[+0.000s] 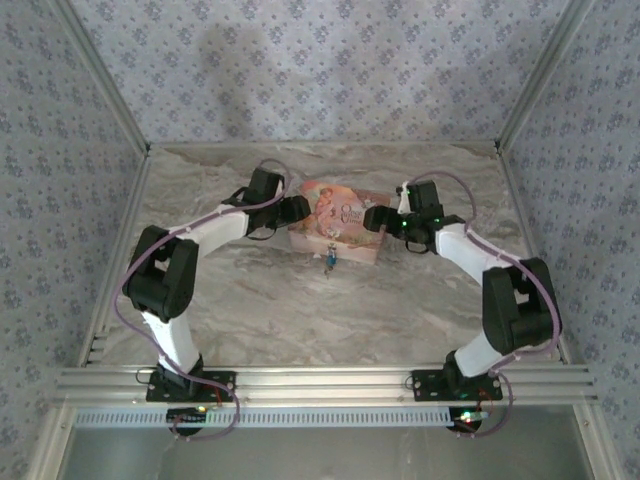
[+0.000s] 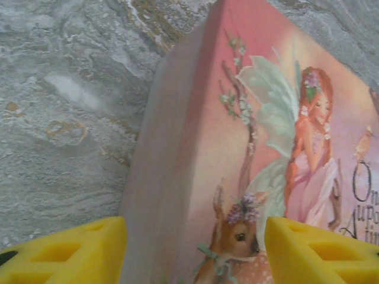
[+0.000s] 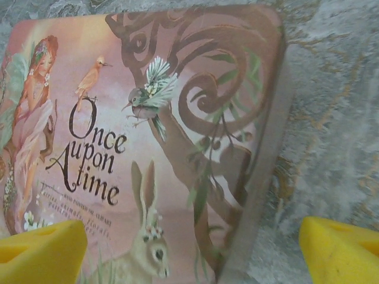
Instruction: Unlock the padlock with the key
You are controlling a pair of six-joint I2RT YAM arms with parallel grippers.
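Yellow fingers (image 2: 65,254) of the left gripper (image 2: 195,239): set apart, nothing clamped. The left end of the pink box (image 2: 237,148) lies between them, with one finger beside its side wall and the other over the fairy-and-fawn picture on the lid.

Yellow fingers of the right gripper (image 3: 192,236): spread wide, nothing clamped. They straddle the box's right edge, one over the lid lettered "Once upon a time", the other over bare table (image 3: 343,118).

Pink box: flat, rectangular, rounded corners, picture-printed lid up, contents hidden. It lies near the middle of the marble-patterned table, with a gripper at each end.

Blue-and-silver padlock (image 1: 329,260): tiny, at the middle of the box's near wall, hanging against it and reaching down to the tabletop.

Pale key: cannot be told apart from the padlock at this size; a light speck sits at the lock's lower end, identity uncertain.

Surround: aluminium frame rails (image 1: 320,380) along the near edge, floral-patterned walls (image 1: 320,70) on three sides.
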